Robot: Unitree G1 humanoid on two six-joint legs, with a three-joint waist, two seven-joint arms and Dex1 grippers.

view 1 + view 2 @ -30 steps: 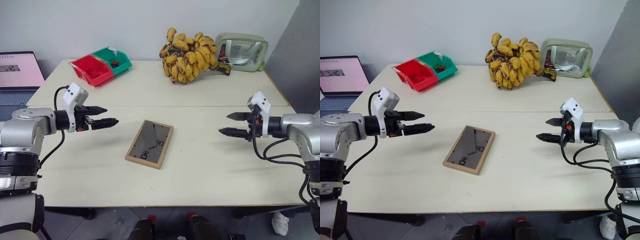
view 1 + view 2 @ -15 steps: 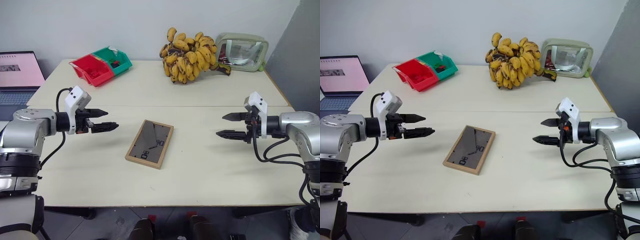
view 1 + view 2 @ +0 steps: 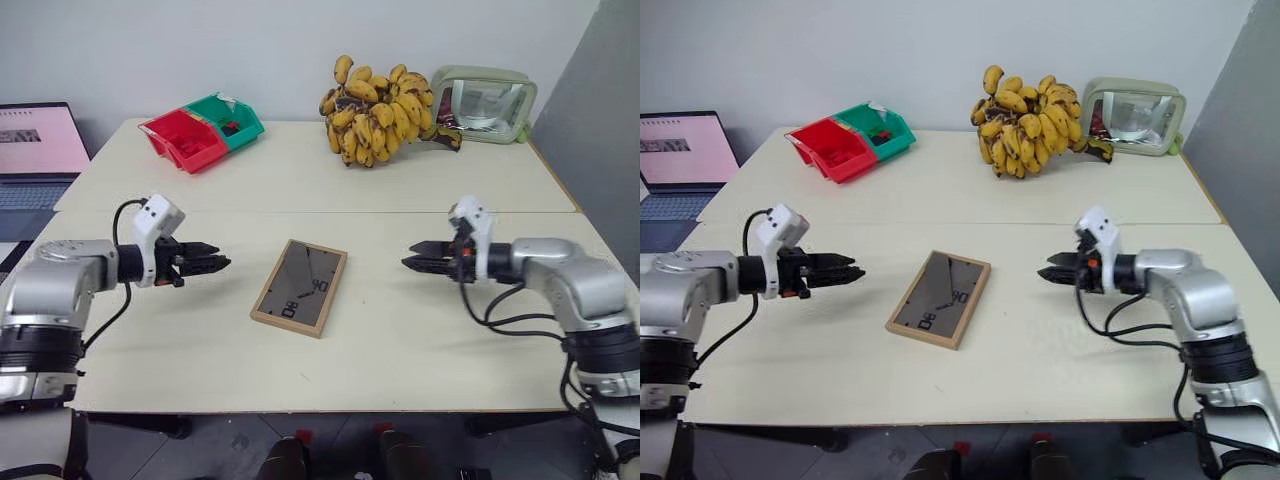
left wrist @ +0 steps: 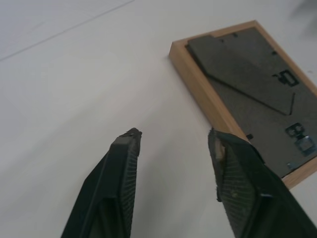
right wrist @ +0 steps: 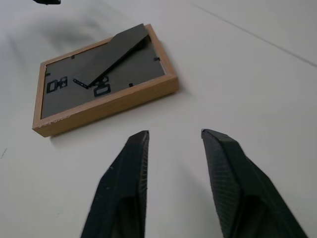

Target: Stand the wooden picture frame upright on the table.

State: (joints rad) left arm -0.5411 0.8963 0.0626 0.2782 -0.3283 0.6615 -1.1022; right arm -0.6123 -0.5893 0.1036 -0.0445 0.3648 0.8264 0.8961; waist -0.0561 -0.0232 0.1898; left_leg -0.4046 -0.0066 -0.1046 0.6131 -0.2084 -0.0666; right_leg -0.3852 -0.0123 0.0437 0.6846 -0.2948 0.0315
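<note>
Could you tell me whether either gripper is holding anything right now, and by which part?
Nothing is held. The wooden picture frame lies flat between left gripper and right gripper.

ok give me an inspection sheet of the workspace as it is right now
surface: pale table with a seam across its middle, bare around the frame
job's things: wooden picture frame lying flat, dark back panel up, stand folded down, not yet upright
clutter: bunch of bananas, red bin and green bin, clear pouch, all along the far edge
grippers: left hand and right hand on either side of the frame, pointing at it, fingers apart, holding nothing, clear of the frame
cables: black cable looped at each wrist
surroundings: laptop off the far left corner, plain wall behind
</note>
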